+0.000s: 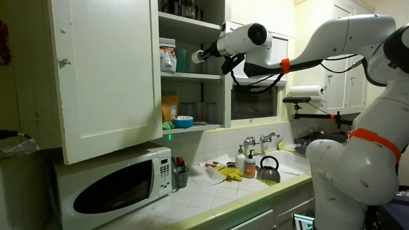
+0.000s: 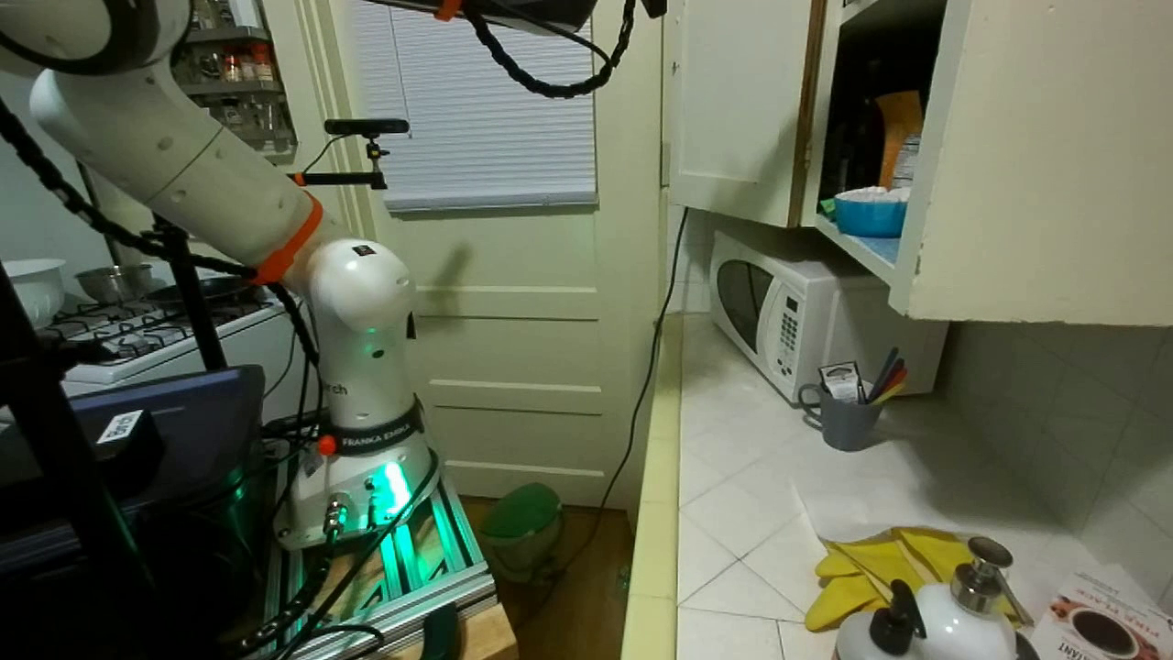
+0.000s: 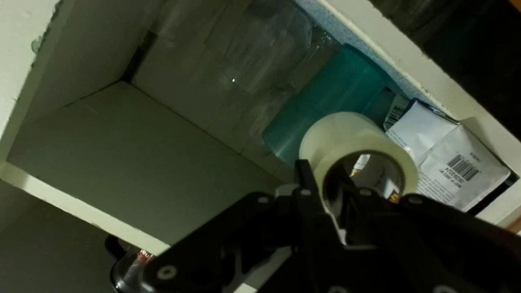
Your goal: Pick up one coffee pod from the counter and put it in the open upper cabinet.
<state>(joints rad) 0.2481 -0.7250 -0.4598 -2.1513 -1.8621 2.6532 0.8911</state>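
Gripper [image 3: 321, 175] pinching the wall of a tape roll [image 3: 346, 136], no coffee pod being visible, at the mouth of the open upper cabinet [image 1: 227, 99]. Pickup appears complete; placement inside and release remain.

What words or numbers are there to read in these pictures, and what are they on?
"FRANKA EMIKA": the robot's base band.
"rch", rest out of sight: the robot's white column.
"PLACE" and "TANT": the packet with a coffee-cup picture.
Too small or blurred: print on the white bag, microwave, orange-labelled bottle, card in the mug, and dark container.
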